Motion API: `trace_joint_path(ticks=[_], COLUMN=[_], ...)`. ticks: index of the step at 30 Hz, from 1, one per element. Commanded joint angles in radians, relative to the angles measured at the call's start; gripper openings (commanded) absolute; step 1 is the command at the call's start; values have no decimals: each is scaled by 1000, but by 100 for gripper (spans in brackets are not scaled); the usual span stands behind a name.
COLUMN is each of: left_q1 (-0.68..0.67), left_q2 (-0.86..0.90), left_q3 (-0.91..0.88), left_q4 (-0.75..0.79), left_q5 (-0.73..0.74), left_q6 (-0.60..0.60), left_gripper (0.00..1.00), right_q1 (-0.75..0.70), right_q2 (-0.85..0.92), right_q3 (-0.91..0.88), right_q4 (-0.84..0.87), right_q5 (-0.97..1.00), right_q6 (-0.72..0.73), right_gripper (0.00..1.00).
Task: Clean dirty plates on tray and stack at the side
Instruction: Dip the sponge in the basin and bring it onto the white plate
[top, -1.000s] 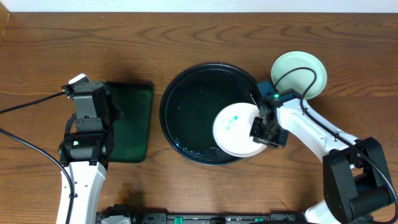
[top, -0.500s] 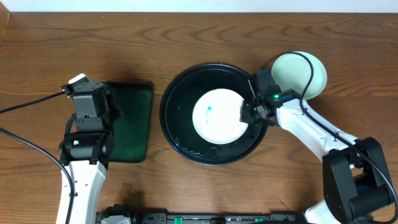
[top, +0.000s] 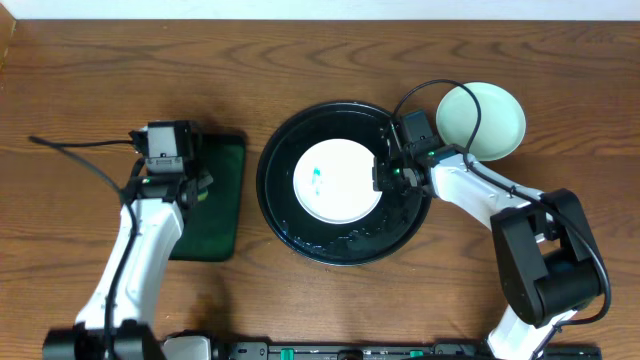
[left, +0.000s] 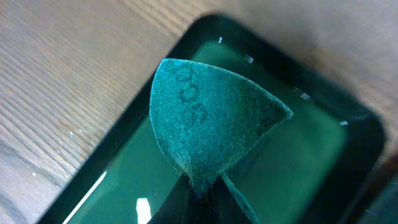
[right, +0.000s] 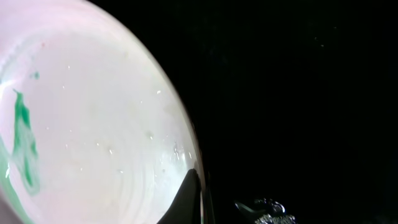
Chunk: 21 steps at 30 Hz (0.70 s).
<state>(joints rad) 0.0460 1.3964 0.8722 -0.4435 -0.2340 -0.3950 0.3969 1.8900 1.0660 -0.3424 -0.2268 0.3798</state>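
The smeared plate (top: 335, 185) looks stiff, light and shallow, probably ceramic or melamine, so it should slide readily on the glossy black tray (top: 340, 240), which shows scattered droplets. A wet surface would make the rim slippery, and if it is ceramic a drop could chip it. The sensible hold is the raised rim, pinched from the edge, since the flat centre offers nothing to grip and has to be left free for wiping. The right gripper (top: 384, 175) has exactly that hold: its jaws are closed thin on the plate's rim. In the right wrist view the dark fingertips (right: 190, 190) meet at the near edge of the plate, whose face spreads away ahead and to their left. The teal-green smear (right: 22, 146) sits on the far side of the plate from this gripper, across the centre, so the fingers do not cover it. The plate lies flat inside the tray, roughly at its middle. A 2nd plate (top: 495, 125), pale mint with no visible mark, rests on the table behind the right gripper, outside the tray and just beside its rim; only 2 plates show. The left gripper (left: 202, 186) is clamped on a folded teal scrub pad (left: 208, 118), soft and pliable, held over the dark-green tray (left: 298, 168). The smeared plate is well apart from it, off to its right.
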Motion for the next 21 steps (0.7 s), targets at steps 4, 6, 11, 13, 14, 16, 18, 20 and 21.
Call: trace_joint_path(ticks=[4,6,11,13,14,16,18,20,21], left_q1=[5,5,5,5,5,5,5,5,5], left_q2=[136,185,291,320,328,325,290,244,209], left_q3=[0,0,0,0,0,2,12,20,24], left_q4=[35,43,69,80,84,90,80,62,49], left_q5=[19,27,80,93,92,92,92,92,92], left_q6=[-34,-34,-37,-37,-34,2,38,50,50], left_gripper=[7,7,8,7,8,8,7,7,7], right_q1=[10,10,9,9,9,9,9,9,9], right_q2=[82,82,82,82,82,82,82,82,82], right_q3=[-3,-3,-3,-3,-3,-3,-3,-3,-3], right_q4=[8,18,25,28,30,33,41,48,52], right_q5=[-11,-11,-10,-10,-5,22,27,27,27], right_q6=[32,36,35,34,34,34,35,35,34], right_gripper=[1,1,1,1,1,1,1,1,1])
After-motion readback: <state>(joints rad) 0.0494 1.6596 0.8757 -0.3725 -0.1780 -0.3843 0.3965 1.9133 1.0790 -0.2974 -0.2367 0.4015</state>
